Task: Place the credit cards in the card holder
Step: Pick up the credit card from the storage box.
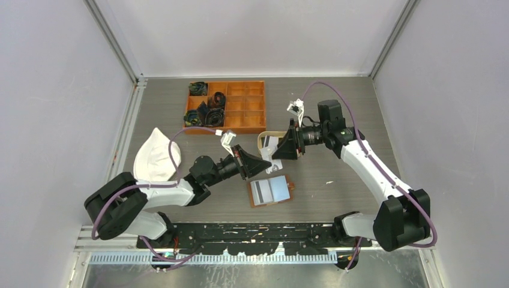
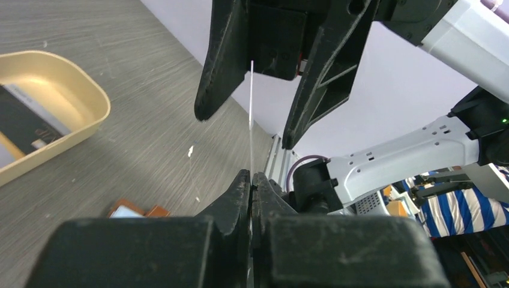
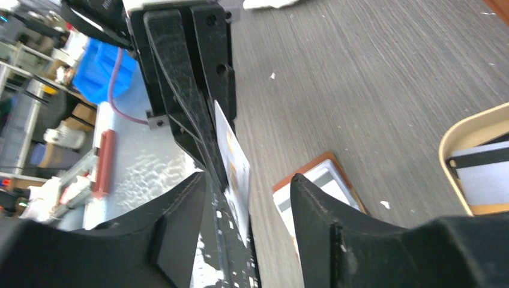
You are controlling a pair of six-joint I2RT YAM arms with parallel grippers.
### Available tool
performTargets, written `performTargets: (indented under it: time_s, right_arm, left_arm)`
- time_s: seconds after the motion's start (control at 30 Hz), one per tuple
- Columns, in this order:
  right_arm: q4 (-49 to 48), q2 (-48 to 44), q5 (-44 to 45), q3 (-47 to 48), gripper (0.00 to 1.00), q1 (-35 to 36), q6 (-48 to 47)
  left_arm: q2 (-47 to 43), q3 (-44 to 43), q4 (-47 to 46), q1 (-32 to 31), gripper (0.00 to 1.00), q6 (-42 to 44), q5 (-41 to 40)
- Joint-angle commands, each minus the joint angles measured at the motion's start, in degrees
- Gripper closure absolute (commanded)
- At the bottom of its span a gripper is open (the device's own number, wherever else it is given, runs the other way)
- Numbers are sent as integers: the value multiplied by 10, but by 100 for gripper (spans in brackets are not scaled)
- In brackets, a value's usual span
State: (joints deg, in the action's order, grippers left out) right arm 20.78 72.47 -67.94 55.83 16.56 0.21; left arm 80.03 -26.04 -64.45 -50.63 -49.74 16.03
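Grey table (image 1: 336,102): left gripper (image 2: 251,178) pinches card (image 3: 231,153); right gripper (image 3: 249,180) spread; tray (image 2: 99,114), orange box (image 1: 251,107) behind.

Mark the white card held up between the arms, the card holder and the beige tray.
white card (image 3: 236,165), right wrist view, its printed face.
card holder (image 1: 290,186), top view, its brown snap tab.
beige tray (image 2: 66,141), left wrist view, its outer wall.

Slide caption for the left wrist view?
Mid-air handover: left end effector shut on an edge-on credit card, right end effector open around its far end.
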Motion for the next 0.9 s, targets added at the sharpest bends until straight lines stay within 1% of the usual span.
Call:
performTargets:
  time_s: [0.0,0.03,0.1,0.17,0.27,0.33,0.4,0.53,0.57,0.6,0.63,0.7,0.77,0.8,0.87]
  right_arm:
    - [89,-33,34,27,36,4,-133]
    - [87,-36,29,19,33,4,-142]
    - [58,-40,6,-5,32,5,-144]
    - [44,-40,-10,-19,34,16,-147]
    - [38,-32,-7,-27,37,41,-154]
    - [38,-23,-8,-27,45,54,-156]
    - [41,-17,-20,-27,56,62,-161]
    - [60,-20,-47,-23,79,71,-188]
    - [62,-21,-51,-23,87,73,-189]
    - [63,-20,-52,-23,94,74,-191]
    - [66,-20,-51,-22,98,74,-194]
    - [86,-15,-50,-17,99,75,-213]
    - [132,-9,-52,-5,99,75,-252]
    - [150,-4,-53,-1,99,75,-270]
    - [182,4,-56,7,99,75,-300]
  left_arm:
    - [-63,46,-15,-2,100,28,-32]
    - [-78,56,-14,-2,100,29,-34]
    - [-95,68,-14,-2,100,31,-28]
    - [-106,72,-13,-2,100,32,-22]
    - [-114,70,-15,-2,100,32,-12]
    - [-116,68,-19,-2,100,31,-5]
    - [-117,66,-20,-2,100,31,-4]
    - [-116,66,-20,-2,100,34,-5]
    - [-114,66,-20,-2,100,34,-6]
    - [-112,65,-19,-2,97,34,-4]
    - [-111,64,-21,-2,93,35,-3]
    - [-111,65,-29,-2,79,33,-3]
    - [-117,70,-36,-1,67,32,-3]
    - [-123,70,-34,2,63,30,1]
    - [-136,67,-19,13,59,29,21]
